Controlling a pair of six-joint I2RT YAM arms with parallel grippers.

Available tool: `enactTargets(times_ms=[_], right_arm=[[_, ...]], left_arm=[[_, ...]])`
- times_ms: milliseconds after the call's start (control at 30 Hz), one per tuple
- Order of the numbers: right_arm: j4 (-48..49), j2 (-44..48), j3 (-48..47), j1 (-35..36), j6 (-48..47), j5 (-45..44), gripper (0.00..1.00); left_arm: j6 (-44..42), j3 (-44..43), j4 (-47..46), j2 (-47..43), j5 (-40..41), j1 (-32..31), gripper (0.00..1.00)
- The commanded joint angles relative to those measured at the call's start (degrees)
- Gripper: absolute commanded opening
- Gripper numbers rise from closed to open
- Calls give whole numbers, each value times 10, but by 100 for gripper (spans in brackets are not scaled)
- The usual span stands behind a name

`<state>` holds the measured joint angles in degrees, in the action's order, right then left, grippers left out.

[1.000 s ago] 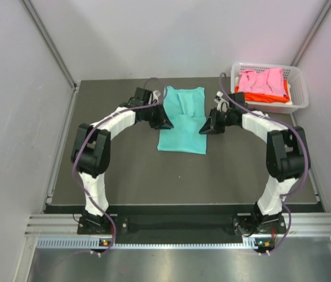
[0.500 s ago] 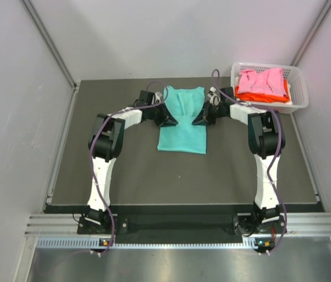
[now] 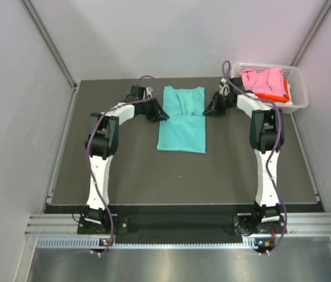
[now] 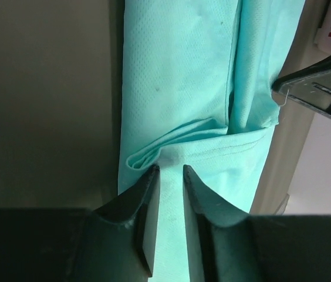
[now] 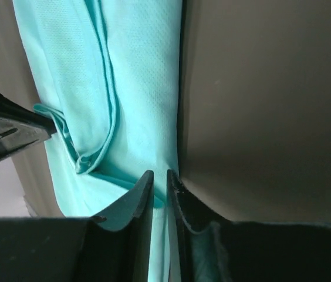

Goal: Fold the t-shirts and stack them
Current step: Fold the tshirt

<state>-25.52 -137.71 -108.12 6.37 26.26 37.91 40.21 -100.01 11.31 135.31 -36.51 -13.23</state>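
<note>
A dark tabletop carries the teal t-shirt, which lies flat at the middle of its far half with the sides folded inward at the top. The left tool sits at the shirt's left edge and the right tool at its right edge, each with fingers only a slit apart over teal cloth; whether either pinches it cannot be told. At the far right corner, a white basket holds the pink t-shirt on the orange t-shirt.
</note>
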Motion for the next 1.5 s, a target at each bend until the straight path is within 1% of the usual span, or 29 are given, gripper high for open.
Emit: enactTargets(times_ms=[0, 33, 133, 167, 200, 233, 267, 333, 367, 400, 433, 467, 500, 533, 567, 600, 633, 667, 700, 733, 767, 833, 900, 933, 1033, 1133, 1267, 1367, 1467], right_arm=[[-84, 19, -67, 0, -67, -43, 17], [-120, 30, -72, 0, -78, -56, 23], [-161, 94, -55, 1, -104, -114, 34], [-161, 117, -19, 3, -108, -130, 37], [-160, 166, 3, 5, -107, -150, 43], [-157, 192, 28, 7, -105, -158, 45], [-153, 218, 78, 8, -100, -167, 46], [-140, 293, 138, 21, -92, -184, 48], [-124, 343, 199, 26, -82, -189, 49], [-116, 369, 229, 41, -75, -201, 51], [-104, 394, 291, 49, -54, -206, 51], [-90, 446, 325, 59, -38, -210, 52], [-48, 472, 359, 79, -18, -213, 52], [-19, 501, 396, 91, 5, -214, 53], [13, 561, 475, 101, 62, -216, 54], [101, 593, 517, 122, 96, -223, 55], [147, 624, 603, 134, 161, -231, 56], [198, 679, 643, 144, 195, -243, 56], [234, 700, 679, 160, 228, -270, 57], [304, 717, 742, 166, 292, -278, 57], [334, 737, 771, 170, 321, -285, 57], [401, 747, 834, 185, 384, -310, 58], [435, 749, 864, 194, 415, -338, 60], [452, 747, 876, 196, 428, -347, 61], [499, 733, 914, 205, 481, -376, 63], [532, 704, 926, 215, 525, -415, 63], [561, 647, 927, 225, 566, -454, 62], [586, 607, 934, 237, 614, -470, 60], [587, 583, 927, 248, 628, -478, 57]], left_arm=[[-60, -13, 71, -62, 71, 2, 30], [-71, -12, 81, -78, 79, 2, 31], [-82, 12, 104, -145, 97, 1, 40], [-81, 38, 107, -182, 100, 1, 41], [-79, 55, 108, -201, 101, 1, 42], [-67, 74, 108, -221, 108, 1, 43], [-59, 119, 107, -260, 111, 0, 44], [-27, 172, 97, -305, 136, -7, 45], [-12, 227, 93, -349, 148, -10, 44], [6, 260, 75, -373, 156, -15, 45], [55, 331, 61, -398, 170, -18, 45], [85, 370, 41, -452, 178, -21, 45], [117, 412, 12, -481, 184, -31, 45], [181, 491, -47, -509, 195, -39, 46], [212, 529, -84, -562, 225, -49, 49], [241, 562, -108, -584, 252, -76, 52], [291, 615, -166, -616, 276, -90, 56], [311, 632, -184, -625, 316, -103, 58], [330, 645, -198, -628, 326, -113, 59], [354, 652, -210, -624, 329, -126, 59], [362, 652, -215, -611, 333, -130, 59], [391, 660, -226, -596, 348, -139, 59], [421, 677, -272, -576, 361, -146, 59], [455, 693, -284, -570, 382, -148, 59], [496, 701, -314, -547, 408, -153, 59], [529, 693, -302, -521, 428, -156, 55], [587, 701, -324, -488, 441, -158, 53], [599, 695, -322, -466, 463, -164, 53], [617, 697, -334, -435, 457, -164, 49]])
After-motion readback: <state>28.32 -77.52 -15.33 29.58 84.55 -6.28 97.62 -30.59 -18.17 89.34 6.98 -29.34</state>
